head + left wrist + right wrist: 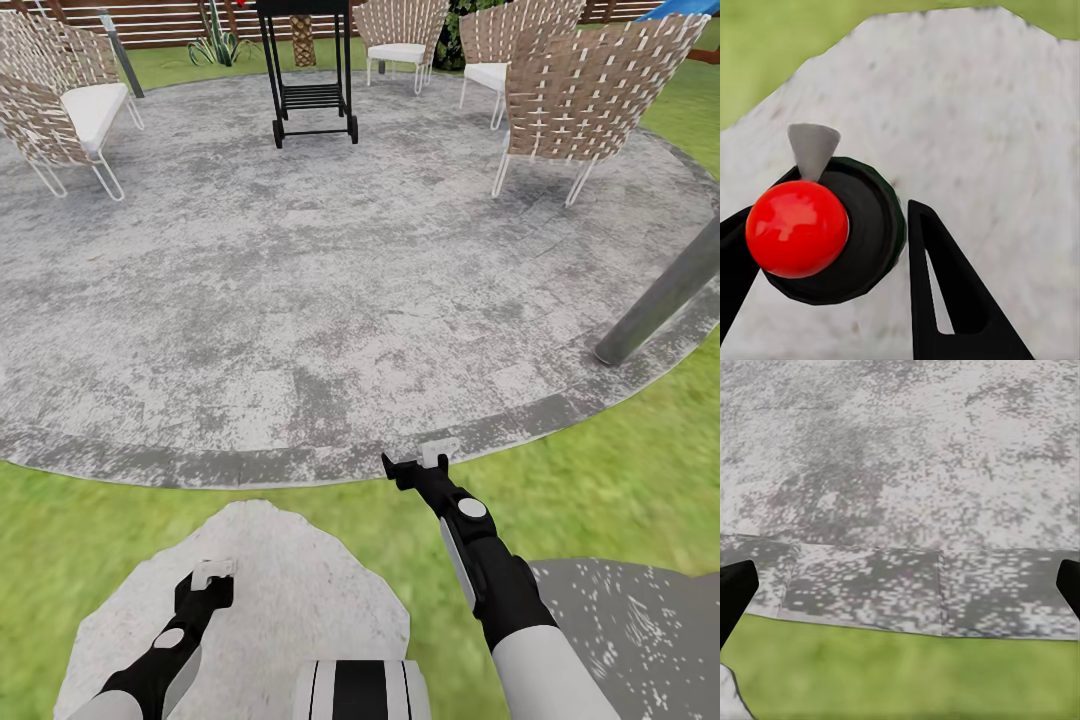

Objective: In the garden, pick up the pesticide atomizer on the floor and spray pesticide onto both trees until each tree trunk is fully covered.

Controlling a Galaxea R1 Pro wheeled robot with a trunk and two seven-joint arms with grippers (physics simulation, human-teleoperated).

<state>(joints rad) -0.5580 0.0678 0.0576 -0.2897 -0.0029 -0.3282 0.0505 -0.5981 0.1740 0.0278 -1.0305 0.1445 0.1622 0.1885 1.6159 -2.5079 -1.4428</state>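
The pesticide atomizer (874, 225) sits between my left gripper's dark fingers in the left wrist view. It has a round black body, a red ball on top and a grey cone nozzle. My left gripper (832, 217) is shut on it above a pale stepping stone (290, 590). In the head view the left gripper (212, 575) is low at the left and hides the atomizer. My right gripper (425, 460) is open over the patio's dark rim, with nothing between its fingers (735, 592). A smooth grey leaning column (665, 295) rises at the right; I cannot tell whether it is a tree trunk.
A round grey stone patio (300, 280) lies ahead, ringed by grass (600, 490). A black grill cart (310, 75) stands at the back. Woven chairs stand at the left (60, 110), the back (400, 35) and the right (590, 90). A second stepping stone (640, 620) lies at the lower right.
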